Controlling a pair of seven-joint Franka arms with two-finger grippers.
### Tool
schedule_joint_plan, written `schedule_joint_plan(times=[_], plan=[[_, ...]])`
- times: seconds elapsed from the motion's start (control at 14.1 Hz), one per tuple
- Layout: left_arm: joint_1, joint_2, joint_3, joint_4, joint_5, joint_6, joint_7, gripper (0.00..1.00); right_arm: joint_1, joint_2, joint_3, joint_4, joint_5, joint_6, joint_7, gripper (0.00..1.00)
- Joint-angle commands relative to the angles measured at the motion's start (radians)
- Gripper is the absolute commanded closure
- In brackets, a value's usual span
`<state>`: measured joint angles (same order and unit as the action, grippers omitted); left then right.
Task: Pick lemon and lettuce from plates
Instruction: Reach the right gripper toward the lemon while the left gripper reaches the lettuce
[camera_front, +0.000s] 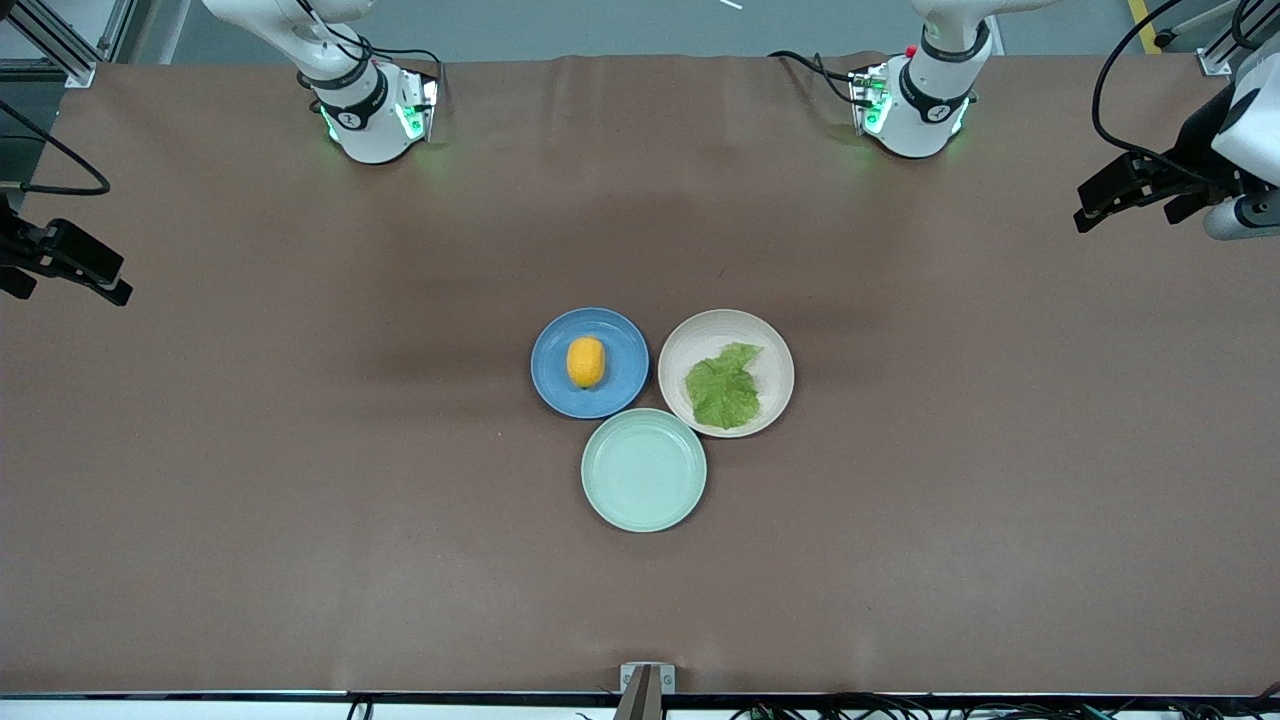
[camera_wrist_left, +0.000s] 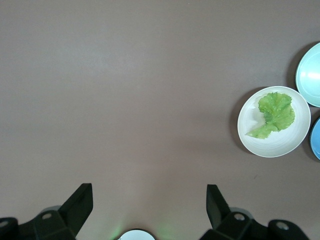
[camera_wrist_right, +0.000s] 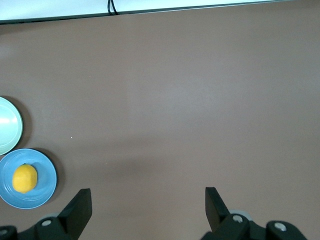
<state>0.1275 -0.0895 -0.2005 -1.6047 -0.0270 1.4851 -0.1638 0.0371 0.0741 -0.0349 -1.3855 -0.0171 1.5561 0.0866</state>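
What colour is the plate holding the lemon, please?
Blue; the plate under the lemon shows best in the front view.

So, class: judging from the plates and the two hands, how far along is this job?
Nothing is done yet. The lemon lies on the blue plate and the lettuce on the beige plate. Nothing is in hand: the left hand and right hand hang open over bare table. Both picks remain.

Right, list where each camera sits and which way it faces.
Front: high across the table, facing both bases; sees blue plate, lemon, cream plate, lettuce.
Left wrist: looks down past open left end effector.
Right wrist: looks down past open right end effector.
Both wrist views show the mint plate.
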Motion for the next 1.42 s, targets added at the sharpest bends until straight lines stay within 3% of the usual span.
schedule_joint_plan(times=[0.0, 0.21, 0.57, 0.99, 1.35], plan=[[0.000, 0.008, 0.000, 0.011, -0.002, -0.016, -0.016, 0.00, -0.020, -0.008, 0.017, 0.003, -0.012, -0.010, -0.004, 0.00], [-0.005, 0.036, -0.002, 0.041, 0.077, -0.014, -0.014, 0.00, -0.020, -0.007, 0.017, 0.003, -0.014, -0.010, -0.004, 0.00], [-0.008, 0.097, -0.042, 0.046, 0.062, -0.011, -0.048, 0.00, -0.017, -0.007, 0.020, 0.003, -0.012, -0.013, 0.005, 0.00], [-0.009, 0.221, -0.174, -0.006, 0.064, 0.137, -0.443, 0.00, -0.011, 0.004, 0.023, 0.000, 0.000, -0.027, 0.002, 0.00], [-0.037, 0.321, -0.258, -0.081, 0.067, 0.319, -0.797, 0.00, 0.197, 0.047, 0.023, -0.052, 0.029, -0.025, 0.048, 0.00]])
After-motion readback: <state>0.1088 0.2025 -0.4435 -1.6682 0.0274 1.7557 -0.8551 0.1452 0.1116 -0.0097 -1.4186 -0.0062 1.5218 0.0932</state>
